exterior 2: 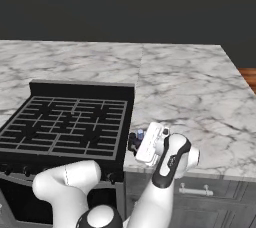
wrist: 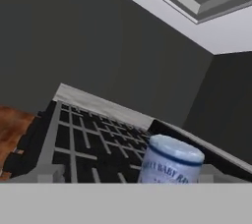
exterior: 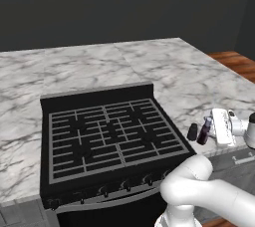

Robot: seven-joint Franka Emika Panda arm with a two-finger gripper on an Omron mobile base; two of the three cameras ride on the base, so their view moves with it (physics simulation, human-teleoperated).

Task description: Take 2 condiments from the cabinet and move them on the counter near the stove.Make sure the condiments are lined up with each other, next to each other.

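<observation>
- Condiments on the counter, just right of the stove at its near corner: black shaker next to the sauce bottle, roughly in a row.
- Sauce bottle's blue cap looming close in the hand view, stove grates behind it.
- Gripper low at the bottle's right side, looks open with nothing held; fingers mostly hidden in the base views.
- Placement judged done or nearly so.
- Risk: catching the bottle with a finger on pulling away, tipping it or pushing it out of line.
- Risk: knocked bottle striking the shaker, standing so close.
- Safer: straight lift clear before swinging.
</observation>
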